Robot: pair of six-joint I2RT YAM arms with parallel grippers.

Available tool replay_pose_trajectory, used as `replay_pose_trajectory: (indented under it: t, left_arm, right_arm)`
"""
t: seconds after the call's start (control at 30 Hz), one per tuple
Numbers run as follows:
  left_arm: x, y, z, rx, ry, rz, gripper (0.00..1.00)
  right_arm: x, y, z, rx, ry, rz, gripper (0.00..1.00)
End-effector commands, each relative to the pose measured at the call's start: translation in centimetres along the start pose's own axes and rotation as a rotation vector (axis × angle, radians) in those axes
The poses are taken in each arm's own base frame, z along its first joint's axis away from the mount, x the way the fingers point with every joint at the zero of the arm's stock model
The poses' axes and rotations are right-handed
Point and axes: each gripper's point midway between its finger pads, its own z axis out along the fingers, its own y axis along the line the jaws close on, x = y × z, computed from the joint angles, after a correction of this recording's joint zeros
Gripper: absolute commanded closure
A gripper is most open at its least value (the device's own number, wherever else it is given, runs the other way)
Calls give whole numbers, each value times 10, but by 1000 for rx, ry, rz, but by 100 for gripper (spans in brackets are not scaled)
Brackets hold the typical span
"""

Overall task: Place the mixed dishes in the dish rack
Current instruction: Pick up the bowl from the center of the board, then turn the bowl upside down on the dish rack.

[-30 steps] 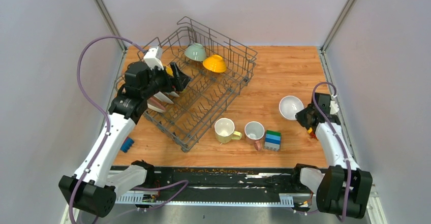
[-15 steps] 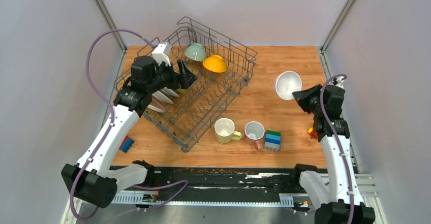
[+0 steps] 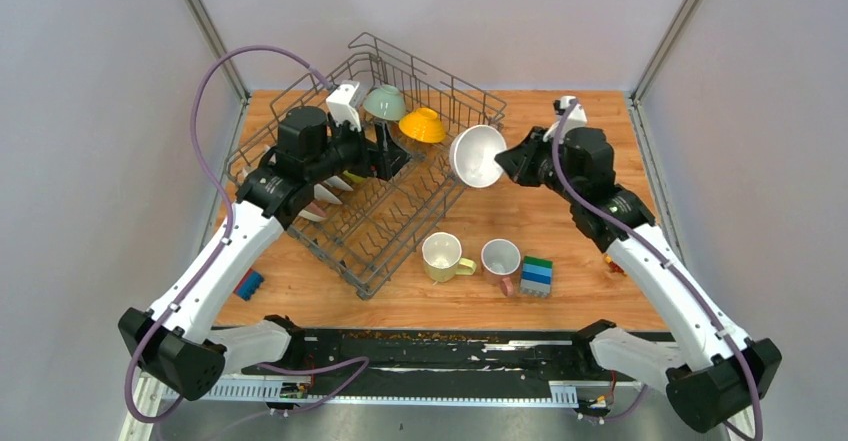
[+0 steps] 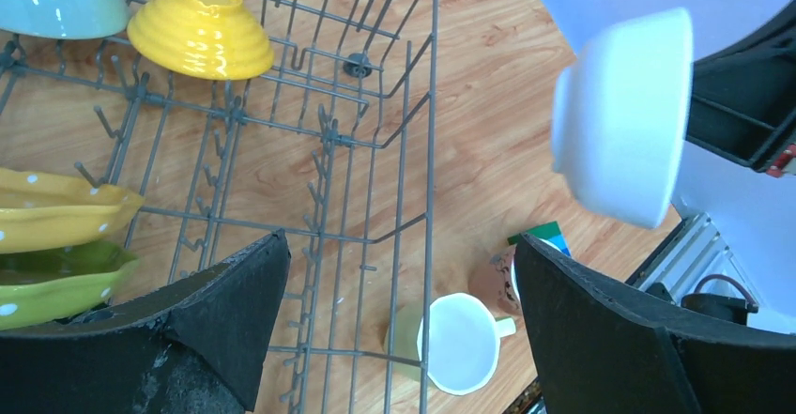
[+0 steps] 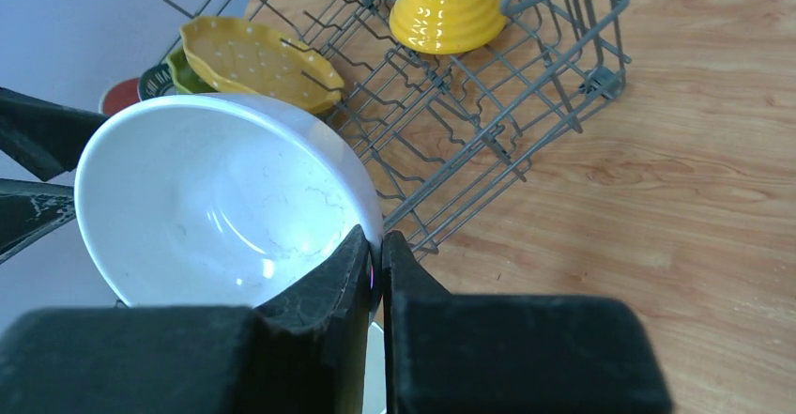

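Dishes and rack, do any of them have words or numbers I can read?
No text here can be read.
On the dark-rimmed patterned plate in the grey wire dish rack: white marks, maybe letters, too blurred to read.
On the white ceramic bowl: no writing shows.
On the stacked green-blue toy blocks: no writing shows.

Pale grey walls (image 3: 90, 111), wooden tabletop (image 3: 460, 303)

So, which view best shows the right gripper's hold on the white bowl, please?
The right wrist view: close up, the right gripper pinches the white bowl by its rim. The top external view shows that grip small, the bowl tilted beside the dish rack. The left wrist view shows only the bowl's outside.
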Motion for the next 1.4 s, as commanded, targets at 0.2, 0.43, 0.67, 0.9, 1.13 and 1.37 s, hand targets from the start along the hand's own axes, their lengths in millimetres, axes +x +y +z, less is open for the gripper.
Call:
replay_pose_trajectory:
  t: [0.2,0.43,0.67,0.9,1.13,1.37]
  left_arm:
    - [-24,-40,-14,116,-82,125,5]
    - [-8,-30,3,47,0,100,7]
    - [10,-8,13,-61,68,55,23]
    - [14,6,29,-139,76,-3,31]
    - [24,16,40,-190,94,-20,39]
    - [26,22,43,-215,87,-26,53]
  right_arm:
    - [-4,46,37,-56,6,-157,100]
    - [7,54,55,22,7,-154,100]
    - [9,57,59,99,-33,-175,100]
    - [9,54,64,211,-84,-233,100]
    - [9,68,67,221,-106,-228,100]
    - [21,76,75,216,-90,-233,100]
